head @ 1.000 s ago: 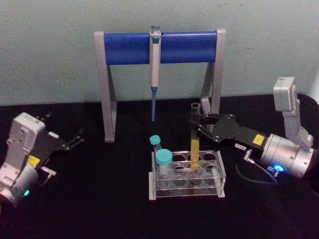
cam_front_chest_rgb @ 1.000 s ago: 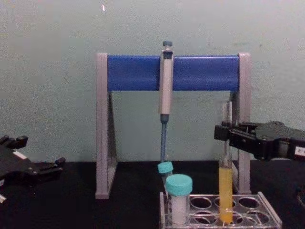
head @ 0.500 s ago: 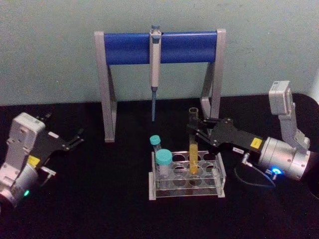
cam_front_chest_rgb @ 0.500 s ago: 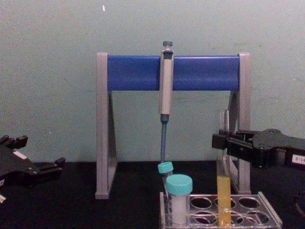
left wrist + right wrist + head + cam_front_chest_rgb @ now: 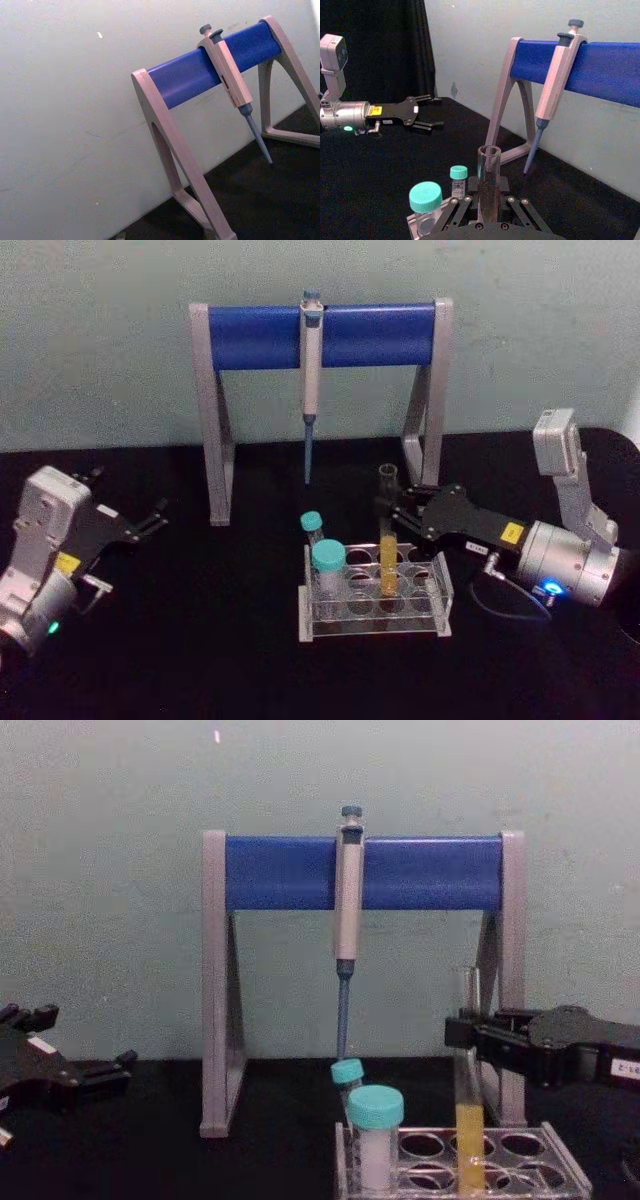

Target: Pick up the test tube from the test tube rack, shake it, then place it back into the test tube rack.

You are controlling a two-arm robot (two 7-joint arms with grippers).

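**Gripped upright, lower end in a hole**

Reaching in from the right with the right gripper (image 5: 390, 512), fingers clamped on the clear glass of the test tube (image 5: 387, 545), a little above the yellow liquid and below the open mouth. Held upright, with the lower end down inside a hole of the test tube rack (image 5: 375, 626), seemingly toward the back rows. Hard to tell from the head view whether fully seated on the rack's floor.

Toward the rack's left end, 2 teal-capped tubes (image 5: 328, 558), apart from the long tube. Behind the rack, on the black tabletop (image 5: 200, 640), a grey-and-blue pipette stand (image 5: 215, 410) with 1 pipette (image 5: 311, 370) hanging from the blue bar, tip pointing down.

At the far left, low over the tabletop and well apart from the rack, the left gripper (image 5: 155, 515), with its fingers spread apart.
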